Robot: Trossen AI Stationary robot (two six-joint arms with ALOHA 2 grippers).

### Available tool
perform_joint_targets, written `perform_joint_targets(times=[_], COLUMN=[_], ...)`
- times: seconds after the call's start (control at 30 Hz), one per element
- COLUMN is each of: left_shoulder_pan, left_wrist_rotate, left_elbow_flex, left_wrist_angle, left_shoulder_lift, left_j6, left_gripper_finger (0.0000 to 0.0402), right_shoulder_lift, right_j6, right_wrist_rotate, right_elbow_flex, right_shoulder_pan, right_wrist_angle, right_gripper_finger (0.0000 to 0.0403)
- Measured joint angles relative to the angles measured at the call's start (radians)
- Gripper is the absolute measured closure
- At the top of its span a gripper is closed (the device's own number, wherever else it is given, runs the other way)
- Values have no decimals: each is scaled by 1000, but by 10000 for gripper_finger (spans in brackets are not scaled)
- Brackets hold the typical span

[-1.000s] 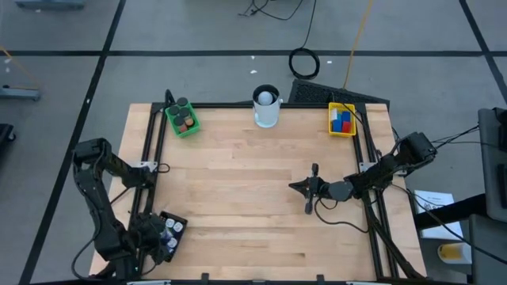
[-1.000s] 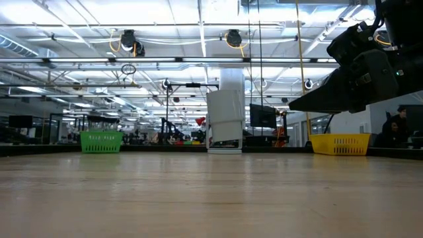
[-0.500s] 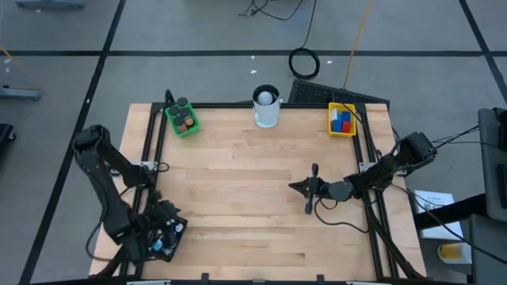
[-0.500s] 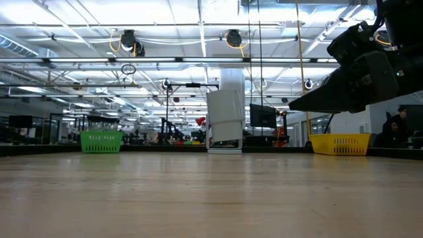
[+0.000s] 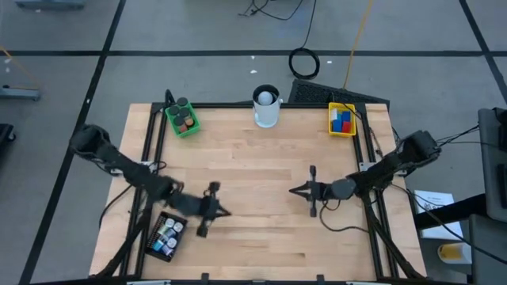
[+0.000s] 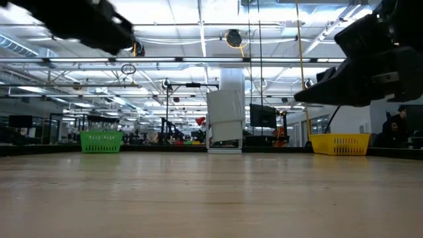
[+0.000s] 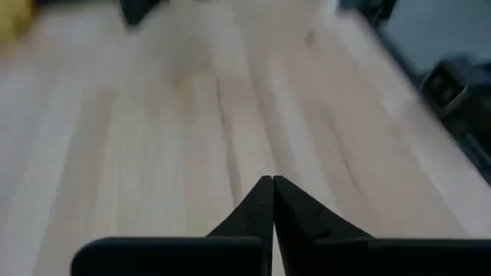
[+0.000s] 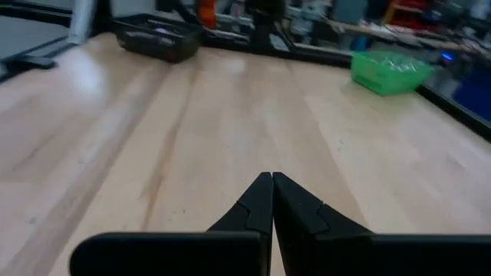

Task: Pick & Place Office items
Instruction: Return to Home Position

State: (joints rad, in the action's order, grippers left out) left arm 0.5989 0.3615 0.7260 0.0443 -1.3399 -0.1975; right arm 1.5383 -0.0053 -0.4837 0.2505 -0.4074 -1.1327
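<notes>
Office items: all the ones I can see are in bins; none shows on the bare counter (image 5: 253, 158).
Yellow bin (image 5: 332, 127): far right corner of the counter, holding the blue and red blocks (image 5: 341, 121).
Green bin (image 5: 172, 119): far left corner, holding black round caps (image 5: 181, 104) and a reddish piece; the exact count is too small to tell.
Black bin (image 5: 173, 219): near left edge, turned at an angle, holding the white-and-blue pieces (image 5: 164, 236).
White cup (image 5: 267, 115): far edge between the green and yellow bins, upright, with something pale and round at its mouth.
Left end effector (image 7: 272, 188): fingers pressed together on nothing, over the near-left counter just beside the black bin and raised off the wood.
Right end effector (image 8: 272, 188): fingers pressed together, empty, over the right-middle counter and well apart from every bin.
Step in hand: sorting looks finished, so this is the retreat to the rest pose.
Doing it well: fold the left arm back with height in hand, so that its links pass over the black bin and not through it. Keep both end effectors closed and draw each to its own side, leaving the middle of the counter free.
Risk: a low sweep by the left arm could nudge the angled black bin off the near edge.
</notes>
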Motion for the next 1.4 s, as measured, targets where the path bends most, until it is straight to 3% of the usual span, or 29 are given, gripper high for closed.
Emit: perform_joint_targets(times=[0.13,0.27,0.5,0.67,0.83,1.03,1.3,1.4], left_shoulder_pan=[-173,-342,-591,-698,-733,-786,-826,-842], left_wrist_rotate=[-155,-282,-496,-596,-567,-544,-545,-543], left_elbow_flex=[-143,-254,-401,-475,-564,-707,-711,-711], left_wrist_angle=[-402,-668,-929,-946,-946,-938,-667,-578], left_shoulder_lift=[0,0,0,68,205,440,706,801], left_j6=[243,355,328,294,294,258,257,275], left_gripper_finger=[384,394,387,397,389,394,396,388], right_shoulder_lift=[-104,-293,-646,-845,-984,-1126,-1299,-1375], right_j6=[-60,-59,-34,-72,-99,-105,-117,-124], right_wrist_rotate=[118,249,282,369,462,459,454,393], right_elbow_flex=[-50,-133,-174,-174,-177,-233,-234,-235], right_shoulder_pan=[47,165,320,365,409,427,428,429], right_wrist_angle=[1,40,493,674,754,791,902,987], right_gripper_finger=[402,402,402,402,403,403,403,403])
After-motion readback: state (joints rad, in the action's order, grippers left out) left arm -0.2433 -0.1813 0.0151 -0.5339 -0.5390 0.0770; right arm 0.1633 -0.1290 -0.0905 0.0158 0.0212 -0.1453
